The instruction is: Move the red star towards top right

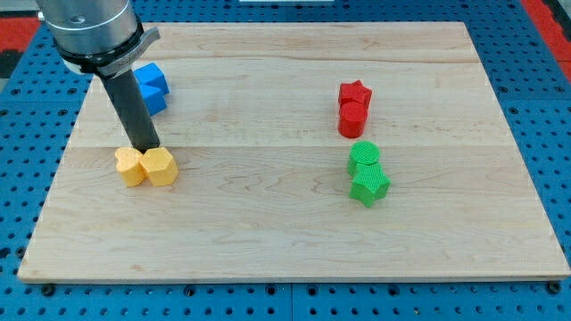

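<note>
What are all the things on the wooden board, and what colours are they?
red star: 1, red, the view's upper right, touching the red cylinder below it
red cylinder: 1, red, just under the red star
green cylinder: 1, green, right of centre, below the red pair
green star: 1, green, touching the green cylinder from below
blue blocks: 2, blue, the view's upper left, pressed together, partly behind the arm; shapes hard to tell
yellow blocks: 2, yellow, left side, side by side and touching
wooden board: 1, light wood, fills most of the view
blue pegboard table: 1, blue, around the board
my tip: 1, dark rod, at the top edge of the yellow blocks, far left of the red star
</note>
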### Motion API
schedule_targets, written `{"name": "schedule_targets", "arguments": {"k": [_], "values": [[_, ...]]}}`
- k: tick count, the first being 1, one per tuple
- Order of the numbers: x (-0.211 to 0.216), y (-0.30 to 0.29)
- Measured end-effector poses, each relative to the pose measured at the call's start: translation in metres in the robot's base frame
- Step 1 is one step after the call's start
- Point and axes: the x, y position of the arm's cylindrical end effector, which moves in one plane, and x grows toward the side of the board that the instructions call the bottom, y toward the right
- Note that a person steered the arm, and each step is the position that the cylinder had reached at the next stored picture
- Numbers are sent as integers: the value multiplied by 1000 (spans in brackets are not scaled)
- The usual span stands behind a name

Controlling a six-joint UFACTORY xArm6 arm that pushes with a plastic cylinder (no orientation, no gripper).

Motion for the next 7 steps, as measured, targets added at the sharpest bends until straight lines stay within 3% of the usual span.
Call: {"name": "schedule_targets", "arguments": {"k": [2,3,4,5,7], "values": [[0,10],[-1,40],[6,120],[46,125],[49,114]]}}
